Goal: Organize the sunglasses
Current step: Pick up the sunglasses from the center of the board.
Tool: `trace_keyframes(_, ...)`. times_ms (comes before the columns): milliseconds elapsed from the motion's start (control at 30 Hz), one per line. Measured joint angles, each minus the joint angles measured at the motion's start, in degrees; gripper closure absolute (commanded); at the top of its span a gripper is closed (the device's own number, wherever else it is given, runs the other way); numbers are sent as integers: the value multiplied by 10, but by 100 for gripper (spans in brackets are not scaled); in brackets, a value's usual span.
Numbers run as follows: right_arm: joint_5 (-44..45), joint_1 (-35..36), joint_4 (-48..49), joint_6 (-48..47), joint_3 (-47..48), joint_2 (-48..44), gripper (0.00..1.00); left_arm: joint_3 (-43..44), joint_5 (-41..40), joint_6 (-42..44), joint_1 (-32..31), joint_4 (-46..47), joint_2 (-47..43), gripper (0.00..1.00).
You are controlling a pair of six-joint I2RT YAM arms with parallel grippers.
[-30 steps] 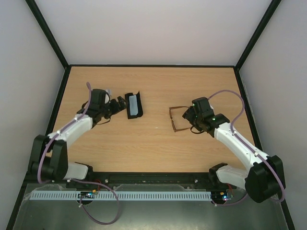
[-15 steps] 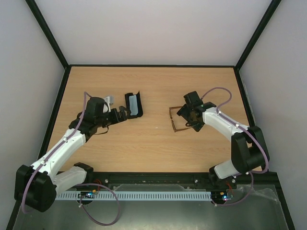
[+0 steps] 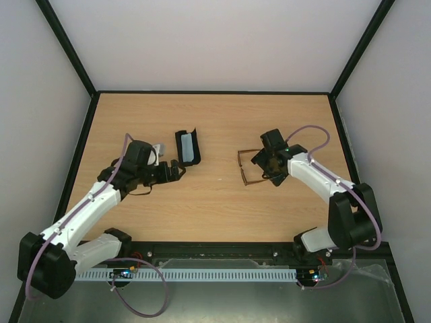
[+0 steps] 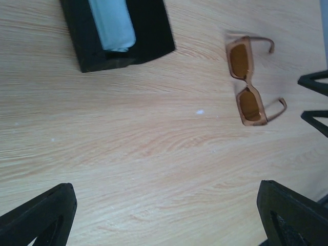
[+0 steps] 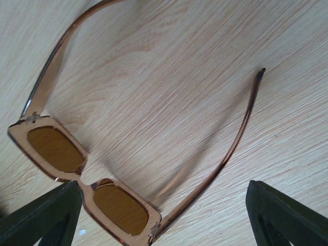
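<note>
**Item 1, sunglasses**: brown frame, brown lenses. I see them lying flat on the table, both temples unfolded. They sit just ahead of the right gripper, with the temple tips pointing back toward its fingers. In my right wrist view one temple runs through the space between the two fingers, but neither finger touches it. They are not lifted, not folded and not in the case.

**Item 2, right gripper:** jaws stand wide, with nothing in them. It is lowered close over the temples.

**Item 3, case**: black, lid open, resting on the table just past the left gripper's fingertips. A light blue cloth lies inside it. I see no glasses in it.

**Item 4, left gripper**: jaws spread fully, empty, pointed at the case without touching it. The sunglasses lie well apart from this hand, off toward the right gripper's side.

**Status, by my reading:** nothing of the job is done so far.
- **Done:** the case is open and ready to receive.
- **Left:** take hold of the glasses and fold the temples.
- **Left:** carry the glasses across to the case and lay them in.
- **Left:** probably close the lid.

Whether the cloth has to move first I can't say.
</note>
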Motion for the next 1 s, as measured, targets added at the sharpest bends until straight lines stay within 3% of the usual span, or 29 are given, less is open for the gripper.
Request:
trace_keyframes(300, -15, 0, 6, -10, -20, -42, 13, 22, -14, -18, -60, -50, -50, 1)
trace_keyframes(567, -25, 0, 28, -21, -94, -114, 15, 41, -56, -67, -114, -108, -88, 1)
trace_keyframes(700, -22, 0, 50, -34, -95, -105, 17, 37, -74, -90, -119, -130, -118, 1)
trace_keyframes(900, -21, 0, 91, -39, -104, -57, 30, 37, -85, -104, -120, -143, -119, 1)
trace_keyframes(1000, -22, 0, 108, -33, -119, -41, 32, 37, -82, -106, -121, -140, -120, 1)
